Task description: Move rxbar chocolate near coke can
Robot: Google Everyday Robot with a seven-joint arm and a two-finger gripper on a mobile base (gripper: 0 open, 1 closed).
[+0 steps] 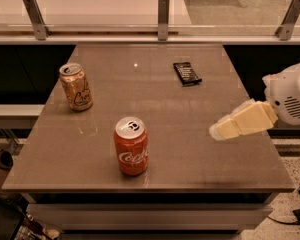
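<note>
Space over the table's (200, 154) right edge is taken by the gripper (218, 130); open or closed cannot be told. The rxbar chocolate (187, 73) is laid farther back and leftward, long axis running roughly front-to-back, well apart from the coke can (131, 146).

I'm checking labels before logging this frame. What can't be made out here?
Camera view:
- rxbar chocolate: lettering too small to read.
- end effector, at the table's right edge: its arm is cut off by the picture's right edge.
- tan can: script partly wraps out of sight.
</note>
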